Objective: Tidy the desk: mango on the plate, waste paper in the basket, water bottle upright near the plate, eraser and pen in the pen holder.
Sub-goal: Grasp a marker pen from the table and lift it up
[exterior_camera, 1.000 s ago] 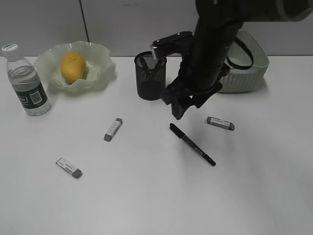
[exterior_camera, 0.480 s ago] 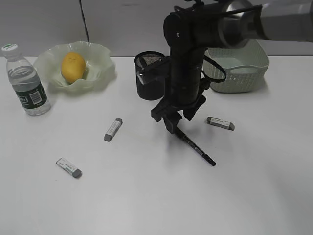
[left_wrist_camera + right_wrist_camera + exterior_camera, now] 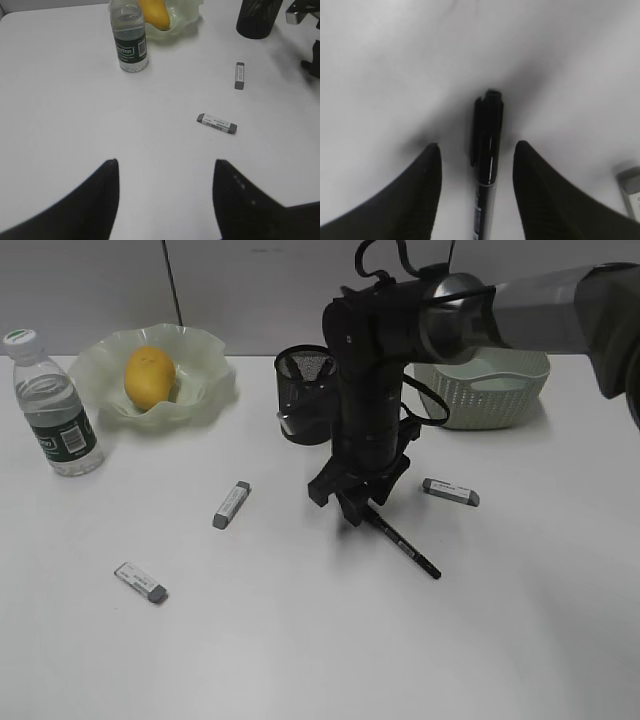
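Background. Behind the far edge of the worktop (image 3: pixel 300 640) we see a plain grey wall (image 3: pixel 260 290), matt and unmarked. We note a dark vertical seam (image 3: pixel 172 285) dividing it into a narrower left panel (image 3: pixel 80 280) and a wider right panel, the seam running down behind the plate with the mango.

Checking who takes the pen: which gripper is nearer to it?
Right. The right gripper straddles the pen, a finger on each side. The left gripper hangs far off over bare desk.
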Available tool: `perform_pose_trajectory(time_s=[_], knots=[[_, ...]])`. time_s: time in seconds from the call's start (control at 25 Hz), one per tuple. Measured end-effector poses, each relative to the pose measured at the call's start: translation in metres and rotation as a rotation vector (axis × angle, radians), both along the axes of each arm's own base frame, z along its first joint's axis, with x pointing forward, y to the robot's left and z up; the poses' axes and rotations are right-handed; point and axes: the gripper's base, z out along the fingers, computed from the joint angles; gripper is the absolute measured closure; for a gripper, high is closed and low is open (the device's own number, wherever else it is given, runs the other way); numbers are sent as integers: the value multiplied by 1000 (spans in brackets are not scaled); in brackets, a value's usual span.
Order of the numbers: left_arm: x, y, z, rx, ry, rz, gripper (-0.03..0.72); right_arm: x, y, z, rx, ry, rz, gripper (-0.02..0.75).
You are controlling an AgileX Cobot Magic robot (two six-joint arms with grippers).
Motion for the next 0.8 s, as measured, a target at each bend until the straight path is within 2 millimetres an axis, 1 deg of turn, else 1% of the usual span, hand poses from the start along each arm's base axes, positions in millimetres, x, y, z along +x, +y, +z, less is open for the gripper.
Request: perform_pose_trajectory(time_s=[0.2, 0.28, 0.32, 0.44, 0.52, 0.72, 0.8], knots=[[0, 0, 0, 0, 0, 0, 235, 0, 0, -11, -14, 20, 10, 379], [0, 0, 0, 0, -1, 0, 235, 0, 0, -11, -13, 22, 10, 404], [0, 0, 0, 0, -1, 0, 235, 0, 0, -11, -12, 23, 10, 424], [0, 0, 0, 0, -1, 0, 235, 0, 0, -12, -12, 25, 10, 533], [0, 0, 0, 0, -1, 0, 235, 0, 0, -12, -18, 22, 14, 591], [0, 0, 0, 0, -1, 0, 236, 2, -1, -9, -32, 5, 26, 594], [0, 0, 0, 0, -1, 0, 235, 4, 0, -2, -30, -2, 26, 594]])
